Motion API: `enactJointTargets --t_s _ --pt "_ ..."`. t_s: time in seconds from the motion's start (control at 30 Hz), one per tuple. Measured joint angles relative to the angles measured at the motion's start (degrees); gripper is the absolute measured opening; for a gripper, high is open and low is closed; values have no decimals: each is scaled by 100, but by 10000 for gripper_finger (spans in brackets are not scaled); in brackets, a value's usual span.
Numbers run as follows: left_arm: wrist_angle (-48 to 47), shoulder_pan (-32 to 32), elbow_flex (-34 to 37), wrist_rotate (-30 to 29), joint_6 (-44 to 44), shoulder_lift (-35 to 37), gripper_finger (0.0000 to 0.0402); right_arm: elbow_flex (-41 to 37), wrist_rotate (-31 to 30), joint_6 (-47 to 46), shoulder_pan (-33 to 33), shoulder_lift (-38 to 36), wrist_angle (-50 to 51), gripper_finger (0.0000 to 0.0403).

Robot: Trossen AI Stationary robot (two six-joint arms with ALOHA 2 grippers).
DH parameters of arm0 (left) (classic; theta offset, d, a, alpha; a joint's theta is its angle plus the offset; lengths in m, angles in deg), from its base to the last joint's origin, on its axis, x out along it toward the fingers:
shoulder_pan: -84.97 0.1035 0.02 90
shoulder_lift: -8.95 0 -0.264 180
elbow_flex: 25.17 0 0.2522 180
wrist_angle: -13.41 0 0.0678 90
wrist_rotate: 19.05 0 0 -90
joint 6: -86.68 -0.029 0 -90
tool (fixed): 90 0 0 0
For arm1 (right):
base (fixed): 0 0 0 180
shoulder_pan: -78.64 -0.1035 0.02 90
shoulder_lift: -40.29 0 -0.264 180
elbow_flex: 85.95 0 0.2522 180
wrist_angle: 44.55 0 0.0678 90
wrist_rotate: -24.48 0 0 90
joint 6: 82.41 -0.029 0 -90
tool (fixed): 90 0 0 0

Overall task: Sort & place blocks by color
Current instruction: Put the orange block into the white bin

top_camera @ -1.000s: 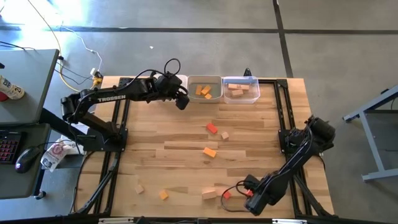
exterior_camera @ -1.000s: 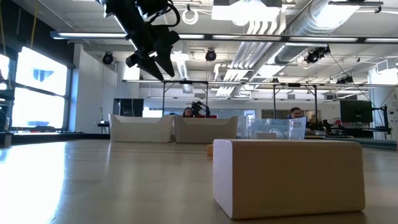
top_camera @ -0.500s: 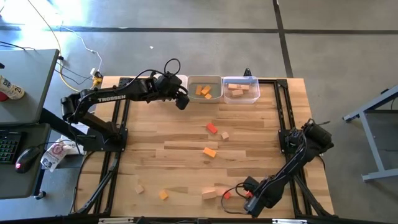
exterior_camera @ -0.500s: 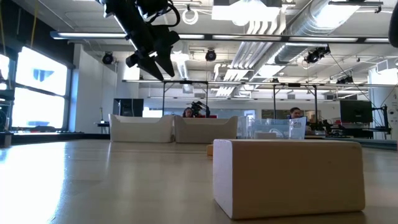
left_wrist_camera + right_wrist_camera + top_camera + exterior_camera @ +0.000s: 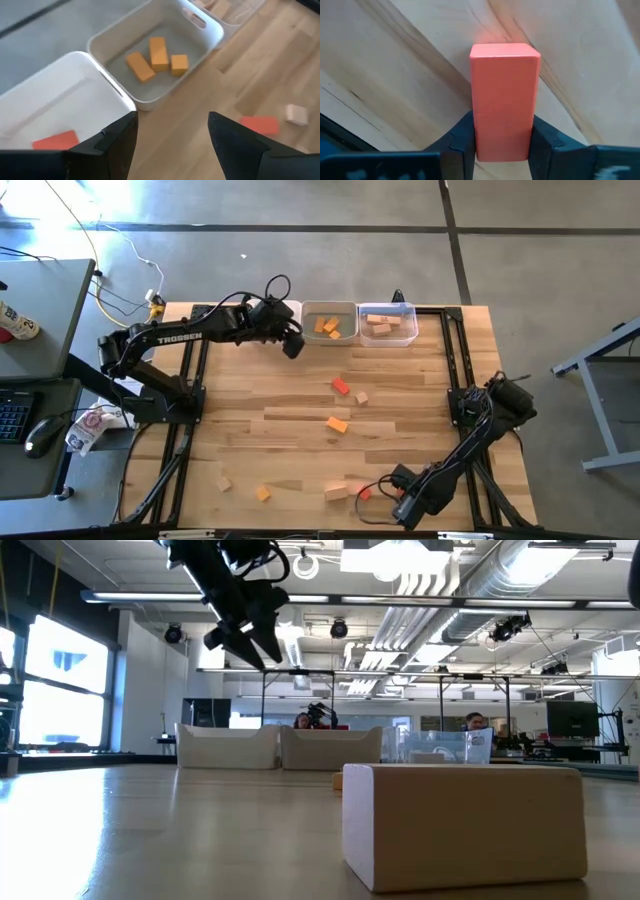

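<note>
The right claw (image 5: 502, 145) is pinching a red block (image 5: 504, 95) lying on the table (image 5: 420, 390) near its front edge, while the left claw (image 5: 172, 135) is hanging spread beside the bins (image 5: 195, 22)

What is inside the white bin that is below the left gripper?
The white bin holds one red block lying on its floor. The left gripper, open above it, hides the bin's nearest part.
</note>
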Motion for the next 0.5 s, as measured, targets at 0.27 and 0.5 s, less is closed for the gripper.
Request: enactJointTargets --t_s 0.27,0.5 --pt "1 0 0 848 -318 0 226 679 -567 883 312 2 763 113" --pt "2 -4 0 1469 -824 0 226 1565 -1417 1970 702 0 1739 107"
